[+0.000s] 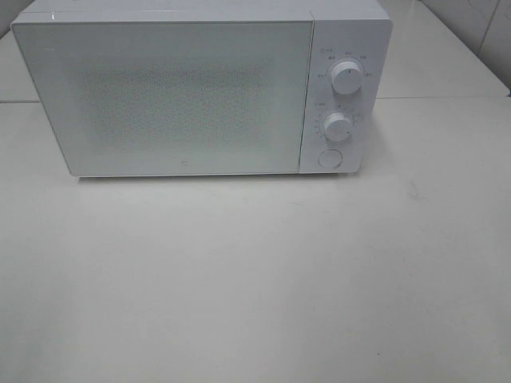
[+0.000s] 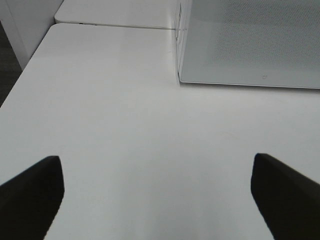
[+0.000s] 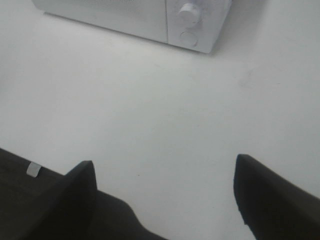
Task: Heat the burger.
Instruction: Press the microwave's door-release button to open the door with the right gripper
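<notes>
burger: not in view, perhaps behind the microwave's (image 1: 164,96) shut door, cannot tell | left gripper (image 2: 155,167): fingers spread, empty, over the table (image 1: 255,279) before the microwave | right gripper (image 3: 165,165): spread, empty, likewise | handling: likely light, soft, layers slip; clasp gently across the bun's sides

On your white table (image 1: 255,287) you find a white microwave (image 1: 168,96) standing upright toward the far edge — door (image 1: 164,100) shut, control panel (image 1: 339,104) on the right in the exterior high view — its base flat on the surface.
</notes>
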Motion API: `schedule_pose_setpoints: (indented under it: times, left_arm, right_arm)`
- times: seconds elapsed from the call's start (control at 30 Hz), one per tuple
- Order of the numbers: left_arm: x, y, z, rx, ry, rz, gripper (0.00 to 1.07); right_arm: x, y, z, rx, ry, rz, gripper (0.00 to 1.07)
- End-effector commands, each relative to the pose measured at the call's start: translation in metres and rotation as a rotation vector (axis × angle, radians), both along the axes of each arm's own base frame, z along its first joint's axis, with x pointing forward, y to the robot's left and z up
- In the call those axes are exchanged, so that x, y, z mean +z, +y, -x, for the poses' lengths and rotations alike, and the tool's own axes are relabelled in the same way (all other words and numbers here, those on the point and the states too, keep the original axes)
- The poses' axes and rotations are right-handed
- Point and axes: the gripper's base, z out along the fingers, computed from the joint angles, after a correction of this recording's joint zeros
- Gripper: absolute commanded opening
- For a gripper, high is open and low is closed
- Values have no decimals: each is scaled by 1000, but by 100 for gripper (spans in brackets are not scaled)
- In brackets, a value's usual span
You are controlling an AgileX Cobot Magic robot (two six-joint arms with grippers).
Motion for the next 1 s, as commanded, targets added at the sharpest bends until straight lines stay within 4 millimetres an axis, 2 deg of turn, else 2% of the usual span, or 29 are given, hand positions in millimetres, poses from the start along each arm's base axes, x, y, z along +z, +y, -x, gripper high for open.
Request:
schedule_pose_setpoints:
  times: [0.03, 0.07, 0.13, 0.17, 0.2, 0.27, 0.47, 0.77, 1.0]
  left_arm:
    - [-1, 0, 3, 4, -20, 6, 96]
    - [-1, 0, 3, 4, -20, 6, 96]
    - [-1, 0, 3, 4, -20, 6, 96]
    - [-1, 0, 3, 4, -20, 6, 96]
    - [-1, 0, 3, 4, -20, 6, 96]
    - [-1, 0, 3, 4, -20, 6, 96]
    - [-1, 0, 3, 4, -20, 6, 96]
    - [-1, 0, 3, 4, -20, 6, 96]
    - [-1, 0, 3, 4, -20, 6, 96]
  right_arm:
    - [1, -10, 18, -44, -67, -5, 80]
    - [-3, -14, 28, -81, -106, -21, 80]
    - [-7, -16, 32, -96, -115, -26, 80]
    - [-15, -19, 41, -133, -145, -33, 80]
    - [-15, -19, 41, -133, -145, -33, 80]
    - [-27, -22, 53, -195, -178, -39, 80]
    - [-50, -21, 67, -254, -224, -74, 80]
    - [-79, -17, 69, -314, -237, -123, 76]
    - [-78, -17, 69, -325, -242, -121, 76]
